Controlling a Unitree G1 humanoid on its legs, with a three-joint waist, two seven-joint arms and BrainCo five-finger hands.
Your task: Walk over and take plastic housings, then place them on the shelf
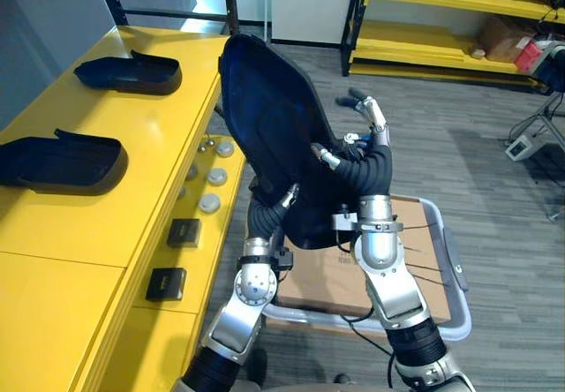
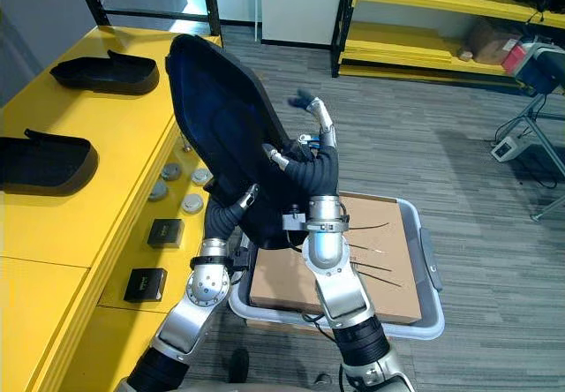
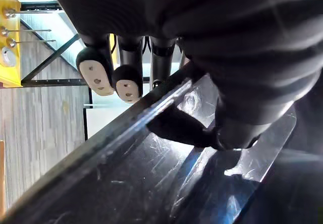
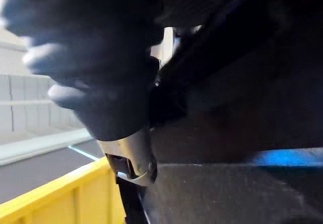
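With left hand (image 3: 126, 77) pinching the lower rim and right hand (image 1: 372, 123) pinching the far edge, held plastic housing (image 1: 274, 118) upright beside yellow shelf (image 1: 132, 215). Needed a slow tilt to flat and a landing clear of two housings (image 1: 62, 162) lying there.

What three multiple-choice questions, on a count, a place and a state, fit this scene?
1. How many black plastic housings lie on the yellow shelf top? A one, B two, C four.
2. Where is the grey plastic tote? A on the shelf top, B on a far rack, C on the floor.
3. The large dark plastic housing is: A held up by the left hand and right hand, B lying flat, C in the tote.
B: two lie there. C: it stands on the floor. A: both hands hold it aloft.
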